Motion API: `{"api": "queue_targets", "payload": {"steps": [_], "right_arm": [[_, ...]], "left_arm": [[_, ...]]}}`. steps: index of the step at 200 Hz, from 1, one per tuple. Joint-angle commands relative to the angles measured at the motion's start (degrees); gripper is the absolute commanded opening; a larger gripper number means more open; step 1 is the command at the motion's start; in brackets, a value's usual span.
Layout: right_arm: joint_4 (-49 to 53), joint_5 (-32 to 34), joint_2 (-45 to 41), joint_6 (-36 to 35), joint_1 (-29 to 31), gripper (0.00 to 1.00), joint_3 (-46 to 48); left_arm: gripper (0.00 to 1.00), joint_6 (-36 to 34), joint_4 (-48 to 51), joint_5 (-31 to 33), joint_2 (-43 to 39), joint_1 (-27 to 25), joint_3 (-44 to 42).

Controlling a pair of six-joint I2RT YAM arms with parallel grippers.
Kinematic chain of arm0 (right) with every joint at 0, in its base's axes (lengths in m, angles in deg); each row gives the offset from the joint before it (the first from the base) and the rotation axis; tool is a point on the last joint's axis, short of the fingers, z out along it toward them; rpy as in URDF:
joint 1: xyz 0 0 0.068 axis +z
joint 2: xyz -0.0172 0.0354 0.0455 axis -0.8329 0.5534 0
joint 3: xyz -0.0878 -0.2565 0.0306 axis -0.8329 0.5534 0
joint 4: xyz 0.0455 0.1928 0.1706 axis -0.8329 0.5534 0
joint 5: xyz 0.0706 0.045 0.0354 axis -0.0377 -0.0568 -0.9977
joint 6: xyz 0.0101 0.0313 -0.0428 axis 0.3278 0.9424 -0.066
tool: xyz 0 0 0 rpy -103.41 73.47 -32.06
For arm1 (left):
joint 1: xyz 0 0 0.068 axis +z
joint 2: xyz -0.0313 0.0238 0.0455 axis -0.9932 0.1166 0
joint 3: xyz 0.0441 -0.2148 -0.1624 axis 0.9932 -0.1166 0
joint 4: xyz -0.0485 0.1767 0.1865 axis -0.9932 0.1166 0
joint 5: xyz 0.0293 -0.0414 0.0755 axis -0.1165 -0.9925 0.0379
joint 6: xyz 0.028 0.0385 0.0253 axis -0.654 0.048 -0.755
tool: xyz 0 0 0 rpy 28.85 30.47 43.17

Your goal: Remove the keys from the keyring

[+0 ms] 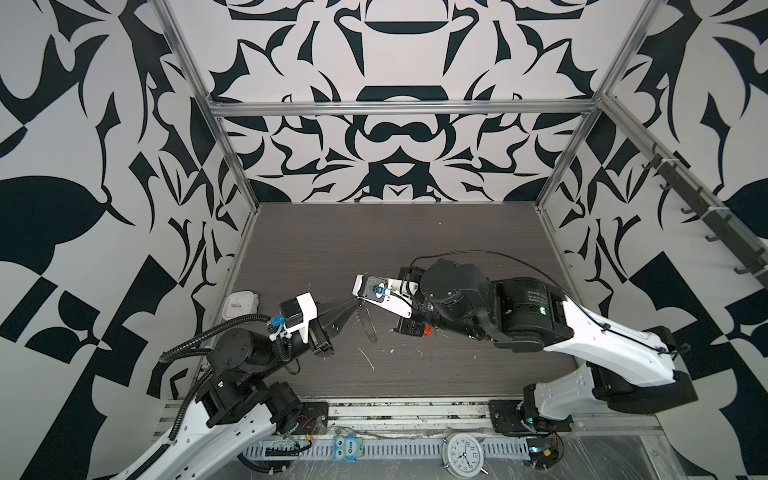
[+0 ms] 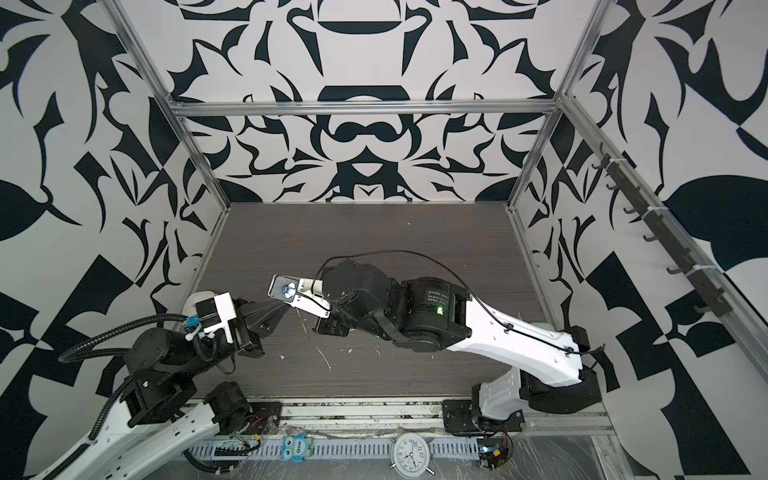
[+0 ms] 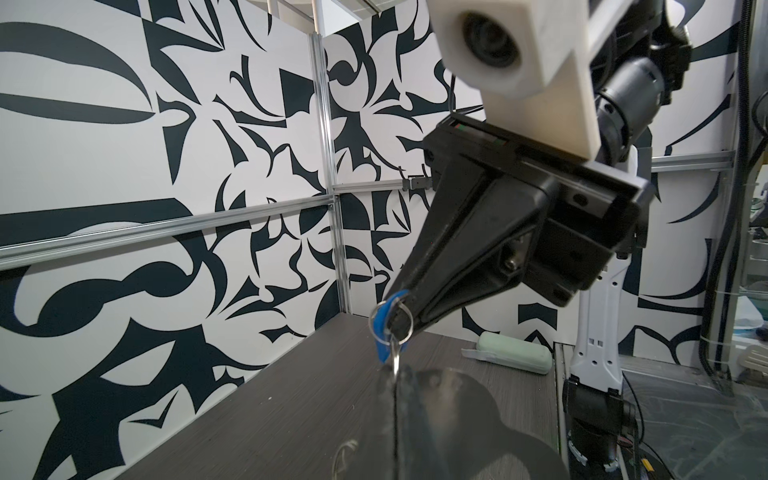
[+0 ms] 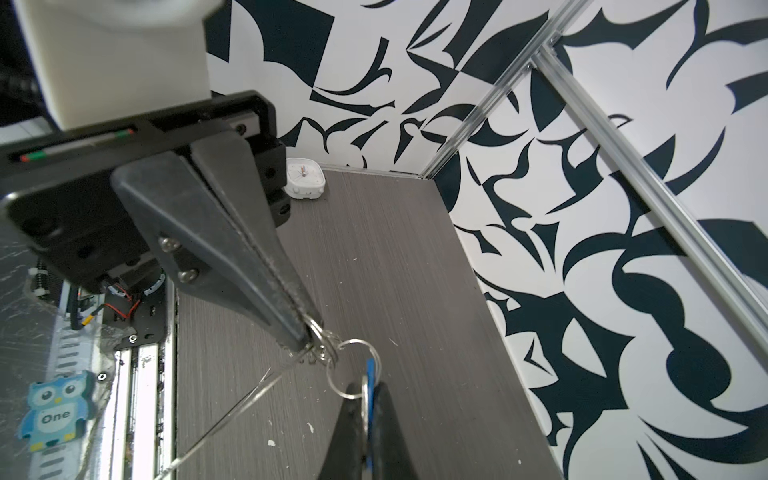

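The left gripper [image 4: 305,334] is clamping its jaws on the silver clips of the keyring [image 4: 321,347], with the grey strap [image 4: 249,395] trailing down toward the table [image 4: 395,257]. The right gripper [image 3: 401,319] is pinching the keys, one of them blue, beside their split ring [image 4: 353,365], so everything is hanging in mid-air between the arms. The right arm is probably best drawing the ring slowly out along the clip's opening while the left is bracing steady, without twisting.
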Motion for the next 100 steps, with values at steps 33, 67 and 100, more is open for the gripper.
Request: {"api": "queue_targets", "payload": {"steps": [33,67,100], "right_arm": [[-2.16,0.03,-1.98,7.08,-0.73,0.0,1.23],[-3.01,-1.49,-1.95,8.95,-0.74,0.0,2.71],[-3.1,-2.33,-2.21,11.37,-0.83,0.0,3.43]], "left_arm": [[0.0,-0.95,-3.43,0.78,-1.44,-0.12,-1.06],[0.0,-0.99,-3.89,0.73,-1.61,-0.12,-1.18],[0.0,-1.57,-4.24,1.12,-1.98,-0.12,-1.27]]}}
